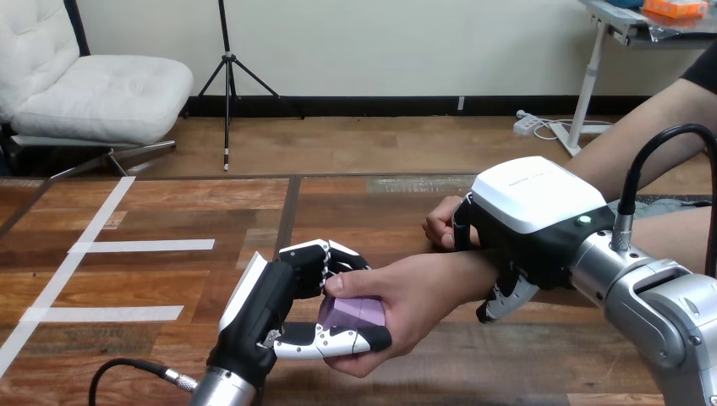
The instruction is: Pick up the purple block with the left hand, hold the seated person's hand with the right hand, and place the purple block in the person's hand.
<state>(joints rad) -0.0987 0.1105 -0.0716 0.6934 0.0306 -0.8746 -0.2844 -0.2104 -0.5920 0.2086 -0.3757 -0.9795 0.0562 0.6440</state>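
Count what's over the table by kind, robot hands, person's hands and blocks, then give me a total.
Purple blocks: 1, the purple block.
Robot hands: 2, the left hand and the right hand.
Person's hands: 2, the person's hand at the block and the person's fist behind the right hand.
Total: 5

A white cushioned chair (93, 89) stood far left beside a black tripod (226, 101); a pale wall (380, 34) met the wooden floor (355, 144), with a white desk (594, 76) far right.
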